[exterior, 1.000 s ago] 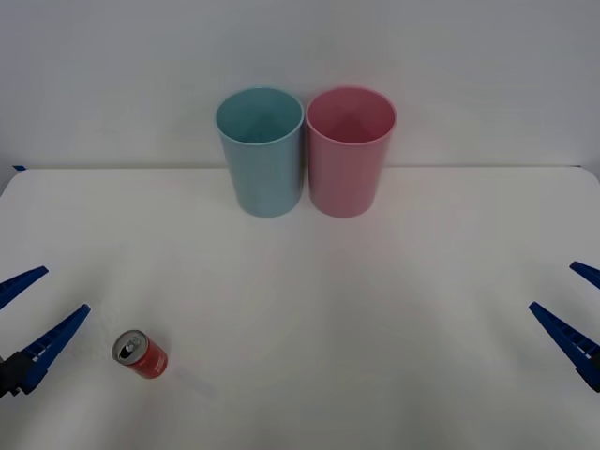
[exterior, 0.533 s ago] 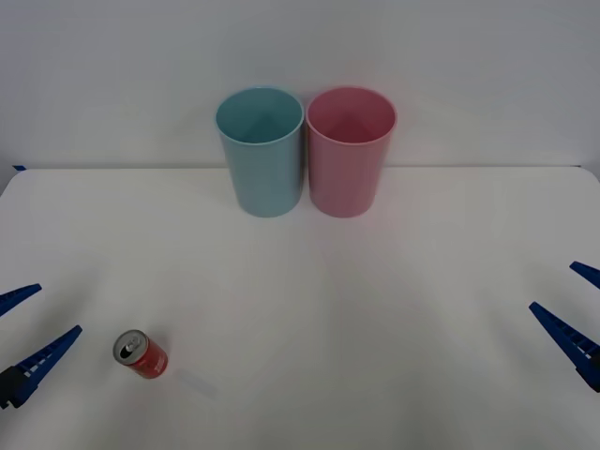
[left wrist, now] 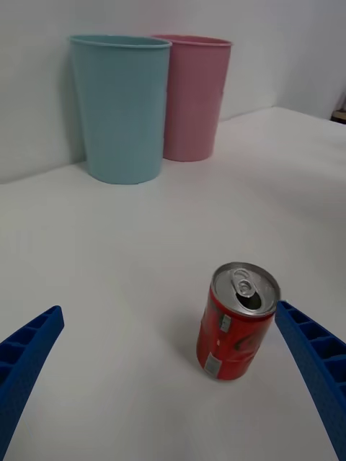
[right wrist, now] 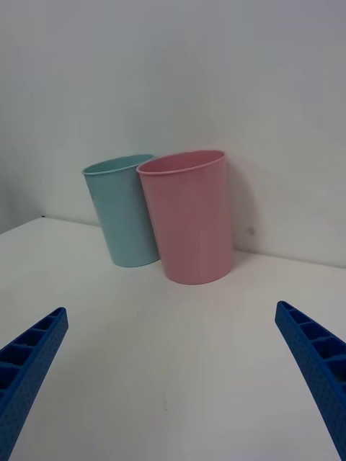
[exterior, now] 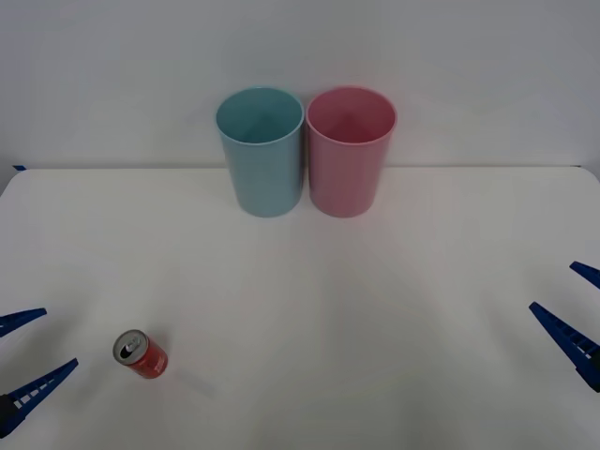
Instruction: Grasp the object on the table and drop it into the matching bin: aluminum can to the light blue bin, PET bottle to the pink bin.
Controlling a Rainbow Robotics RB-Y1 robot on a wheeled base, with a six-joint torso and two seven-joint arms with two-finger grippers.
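Can: small red aluminium drink can (exterior: 141,354) with silver top, upright on white worktop (exterior: 309,309), near left front.
Left claw (exterior: 21,358): wide open, empty, beside can.
Right claw (exterior: 574,314): open, empty, far right.
Bins: light blue plastic bin (exterior: 261,150) and pink plastic bin (exterior: 350,150), touching, at back.

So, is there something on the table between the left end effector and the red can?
No. The front view shows bare table between the open left end effector and the can.

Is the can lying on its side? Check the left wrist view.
No, the aluminum can stands upright on the table, its silver top and pull tab facing up.
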